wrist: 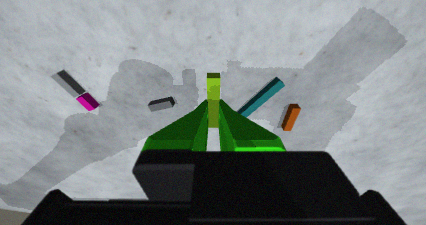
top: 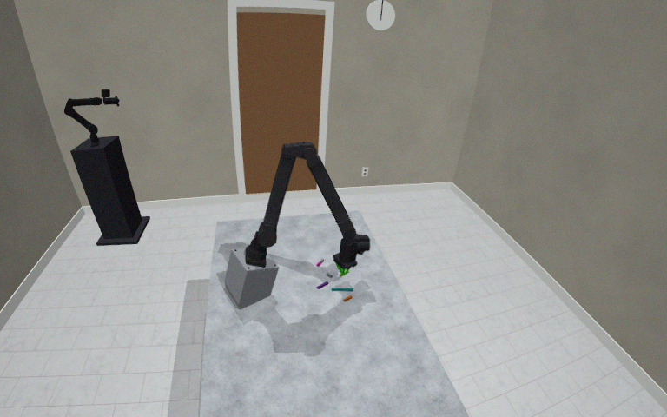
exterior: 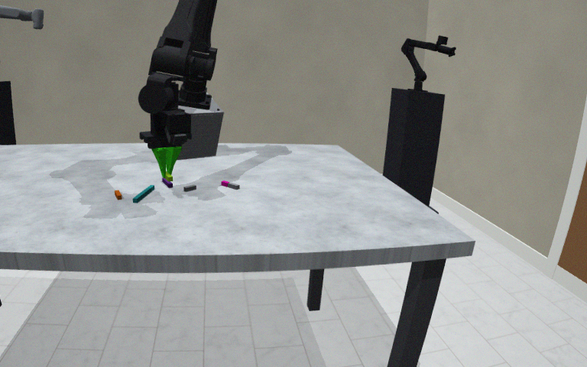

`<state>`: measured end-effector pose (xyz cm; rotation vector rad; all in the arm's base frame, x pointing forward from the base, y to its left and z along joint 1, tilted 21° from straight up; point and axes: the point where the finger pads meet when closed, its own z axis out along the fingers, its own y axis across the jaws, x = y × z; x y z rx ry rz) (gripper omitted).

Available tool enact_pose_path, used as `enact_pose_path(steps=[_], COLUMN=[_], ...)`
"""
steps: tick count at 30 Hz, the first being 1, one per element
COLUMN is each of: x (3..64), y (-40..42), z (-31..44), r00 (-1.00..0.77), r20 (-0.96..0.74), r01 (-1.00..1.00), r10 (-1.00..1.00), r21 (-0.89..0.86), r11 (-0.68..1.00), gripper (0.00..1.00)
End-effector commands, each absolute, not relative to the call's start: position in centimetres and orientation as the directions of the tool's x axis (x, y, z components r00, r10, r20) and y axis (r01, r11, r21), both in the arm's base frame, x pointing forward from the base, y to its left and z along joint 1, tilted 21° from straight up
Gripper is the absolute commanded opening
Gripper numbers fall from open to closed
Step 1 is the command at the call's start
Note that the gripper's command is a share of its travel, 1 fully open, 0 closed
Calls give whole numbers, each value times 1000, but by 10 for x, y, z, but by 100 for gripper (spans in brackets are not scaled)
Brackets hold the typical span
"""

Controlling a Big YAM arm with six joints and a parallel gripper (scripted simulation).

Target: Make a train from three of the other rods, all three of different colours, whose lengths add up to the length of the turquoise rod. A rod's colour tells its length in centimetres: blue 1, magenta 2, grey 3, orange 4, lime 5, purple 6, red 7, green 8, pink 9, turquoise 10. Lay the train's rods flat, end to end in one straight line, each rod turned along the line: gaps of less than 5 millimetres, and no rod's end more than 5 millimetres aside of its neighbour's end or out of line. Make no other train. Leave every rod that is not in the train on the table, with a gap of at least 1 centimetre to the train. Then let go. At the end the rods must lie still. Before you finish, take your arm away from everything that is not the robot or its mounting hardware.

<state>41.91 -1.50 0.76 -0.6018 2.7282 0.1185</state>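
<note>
The lime rod (exterior: pixel 169 177) (wrist: pixel 213 87) is gripped in the green-fingered hand (top: pixel 343 271) (exterior: pixel 167 176) (wrist: pixel 213 105), held above the worktop (top: pixel 295 385) (exterior: pixel 287 227) (wrist: pixel 165 10). In the exterior view, the turquoise rod (top: pixel 342 289) (exterior: pixel 143 193) (wrist: pixel 262 96) is seen well in from the near right corner, between the orange rod (top: pixel 347 298) (exterior: pixel 118 194) (wrist: pixel 291 117) and the purple rod (top: pixel 322 285) (exterior: pixel 167 183). Nearer the right edge, the magenta rod (top: pixel 319 263) (exterior: pixel 225 183) (wrist: pixel 88 101) is set end to end with a grey one.

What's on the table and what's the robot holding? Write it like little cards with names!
gripper: shut on lime rod
magenta rod: end to end with a grey rod
other grey rod: lying alone
turquoise rod: longest
orange rod: near turquoise rod
purple rod: on table
</note>
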Motion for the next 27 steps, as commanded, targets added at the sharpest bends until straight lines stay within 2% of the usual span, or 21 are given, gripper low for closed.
enact_pose_path(steps=[1,10,21,27], x=[434,422,415,402], y=[-27,-33,-25,43], z=[48,85,71,74], r00=[-826,-825,-832,-785], r20=[-400,-402,-381,-374], r01=[-421,-420,-430,-514], r10=[-397,-397,-404,-494], r21=[-29,-34,-18,-53], r11=[907,907,903,856], gripper=[4,4,4,4])
